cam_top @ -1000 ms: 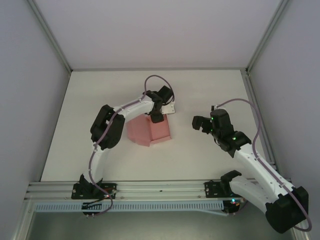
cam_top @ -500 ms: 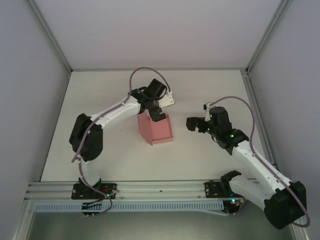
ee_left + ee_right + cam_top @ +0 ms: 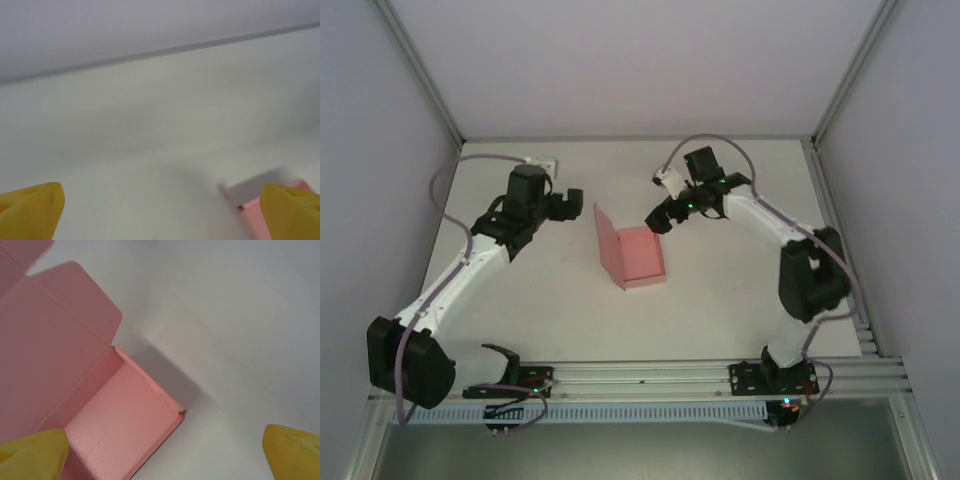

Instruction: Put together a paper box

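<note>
Withdrawn to 10 o'clock of the box [image 3: 638, 258], the left gripper [image 3: 568, 200] stands wide open. The right gripper [image 3: 658, 218], newly arrived at 1 o'clock, is likewise spread wide. The right wrist view exposes the box's hollow interior.

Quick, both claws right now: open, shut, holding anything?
Left claw: open, empty, off to the left of the box.
Right claw: open, empty, by the box's far right corner.
</note>
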